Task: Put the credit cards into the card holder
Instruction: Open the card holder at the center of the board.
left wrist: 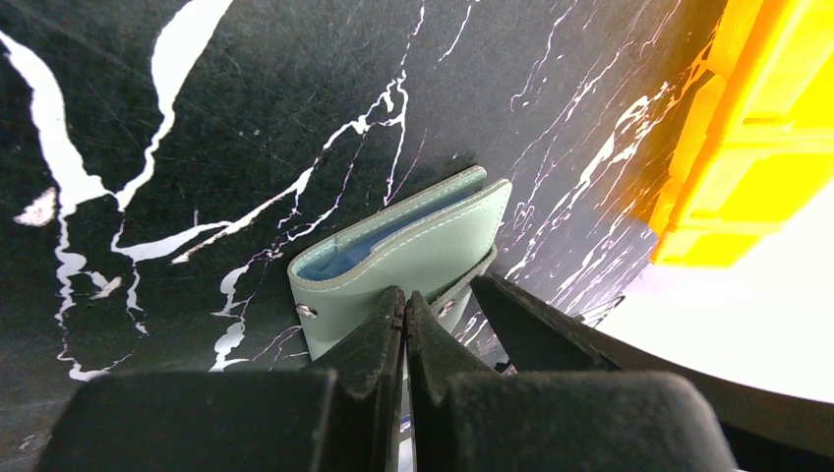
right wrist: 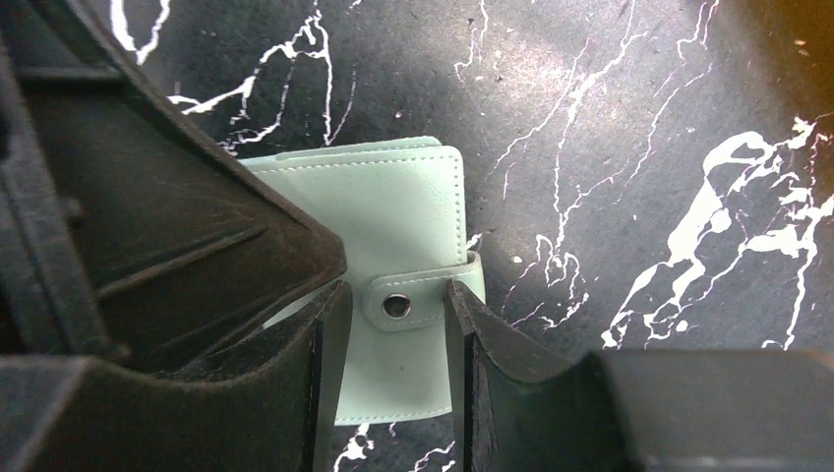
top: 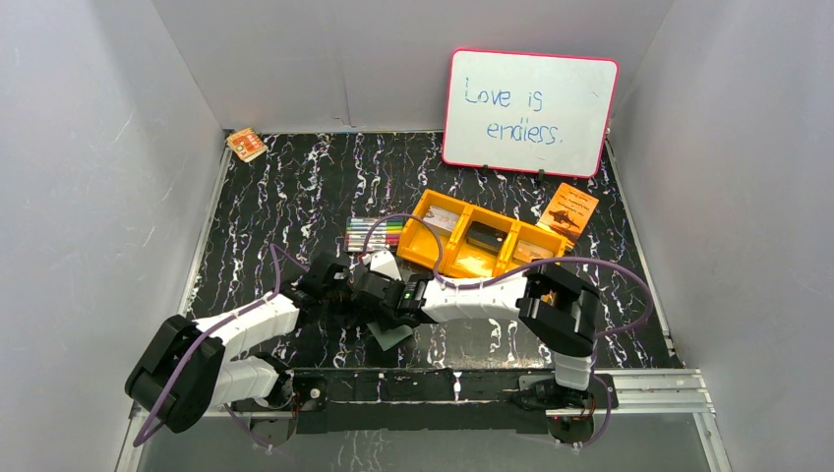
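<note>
**Wallet Closed on Desk, Both Sets of Fingers at Its Clasp**

The wallet [right wrist: 393, 211] is found lying flat on the black marbled desk [top: 295, 187], just in front of the two arm bases and near the orange bin [top: 421, 234]. It is fastened: the snap tab [right wrist: 398, 306] is wrapped round the open edge and its stud is pressed home. In the left wrist view the covers are seen to gape slightly, so that the blue lining is exposed.

The left fingers [left wrist: 379, 329] are brought together, tip against tip, over the wallet's cover beside the tab. Whether a thin layer of the cover is pinched between them cannot be told. The placement is judged to be a brace, so that the wallet is kept from sliding while the clasp is worked.

The right fingers [right wrist: 470, 344] are held apart, one on each side of the snap tab, with nothing clamped. This straddling stance is judged to be preparation for the tab to be gripped and pulled off its stud.

Small flat pieces, taken to be the cards [top: 484, 239], are seen in the bin's compartments, well apart from the wallet; they are too small to be confirmed.

The task is assessed as at an early stage: no card is housed, and the wallet must be opened first. A slip of the tab, or the wallet being dragged along the desk, is noted as the chief risk.
</note>
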### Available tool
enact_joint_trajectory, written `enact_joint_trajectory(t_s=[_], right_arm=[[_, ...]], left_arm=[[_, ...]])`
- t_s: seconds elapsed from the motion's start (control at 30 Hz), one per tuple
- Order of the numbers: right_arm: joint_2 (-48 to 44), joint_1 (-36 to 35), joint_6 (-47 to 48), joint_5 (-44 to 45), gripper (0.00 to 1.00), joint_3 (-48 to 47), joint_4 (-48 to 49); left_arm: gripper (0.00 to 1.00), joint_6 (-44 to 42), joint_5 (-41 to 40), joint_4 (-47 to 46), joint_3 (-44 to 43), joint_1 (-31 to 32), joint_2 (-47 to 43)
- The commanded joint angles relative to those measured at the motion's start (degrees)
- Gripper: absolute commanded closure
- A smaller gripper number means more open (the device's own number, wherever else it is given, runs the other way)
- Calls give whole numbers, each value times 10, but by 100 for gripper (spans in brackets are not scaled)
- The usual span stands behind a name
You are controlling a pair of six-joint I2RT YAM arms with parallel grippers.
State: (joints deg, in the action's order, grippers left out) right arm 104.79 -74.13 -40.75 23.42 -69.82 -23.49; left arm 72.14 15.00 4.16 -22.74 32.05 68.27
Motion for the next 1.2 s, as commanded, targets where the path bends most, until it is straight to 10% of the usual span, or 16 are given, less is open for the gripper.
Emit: enact_joint_trajectory(t_s=[0.0, 0.67, 1.17], right_arm=[[15, -8, 8, 35, 52, -24, -33], [53, -37, 9, 111, 54, -64, -111], [43, -38, 9, 104, 88, -53, -104]], left_arm=[[100, -11, -46, 49, 28, 1, 10], [100, -10, -50, 53, 31, 1, 6], [100, -11, -49, 48, 32, 1, 10]])
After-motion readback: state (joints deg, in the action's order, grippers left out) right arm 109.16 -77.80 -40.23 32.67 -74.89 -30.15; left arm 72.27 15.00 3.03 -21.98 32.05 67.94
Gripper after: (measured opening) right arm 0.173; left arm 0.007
